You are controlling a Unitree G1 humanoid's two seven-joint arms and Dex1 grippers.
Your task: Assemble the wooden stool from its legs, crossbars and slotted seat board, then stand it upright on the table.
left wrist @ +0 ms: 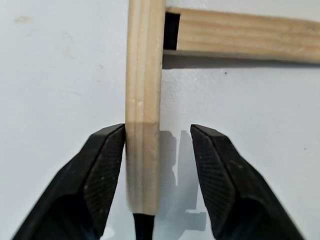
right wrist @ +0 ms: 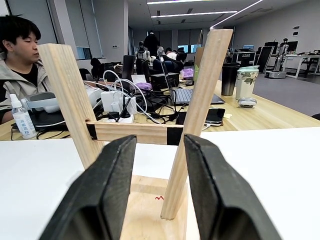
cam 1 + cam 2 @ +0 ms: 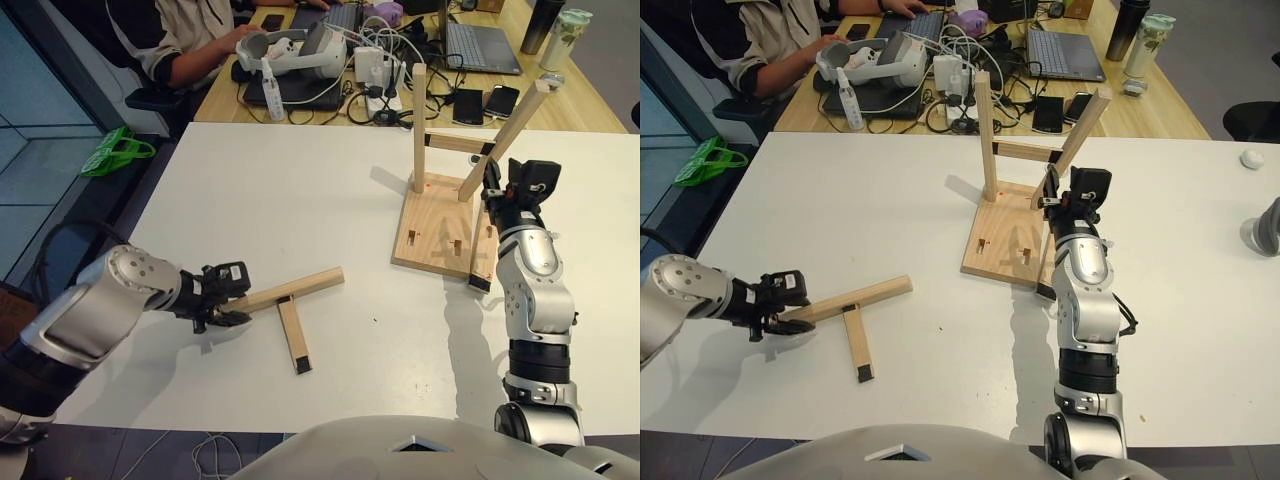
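Stage: mid-assembly, judged at roughly half done. One leg pair is in the board and the second pair is not yet lifted.

Left gripper sits low on the table at the near-left. Its fingers are spread around the end of a loose leg. One pad touches the wood and the other stands off with a gap, so nothing is pinched.

That leg lies flat with a short crossbar joined to it at a right angle, making a T shape.

Seat board lies flat at centre-right, underside up. It is the only holder among the task's things:
- Far slots: one upright leg and one tilted leg, tied by a second crossbar.
- Near slots: both open, with nothing in them.

Another stick lies along the board's right edge, partly under the arm (probably the fourth leg, but I cannot be sure).

Right gripper is just beside the tilted leg. Its fingers are parted and hold nothing.

Next move, as I read it:
- Close the left fingers on the loose leg.
- Carry the T-piece to the board and line its end up with a near slot.
- The leaning leg likely needs steadying or straightening by the right arm first, otherwise the crossbars may not meet squarely.
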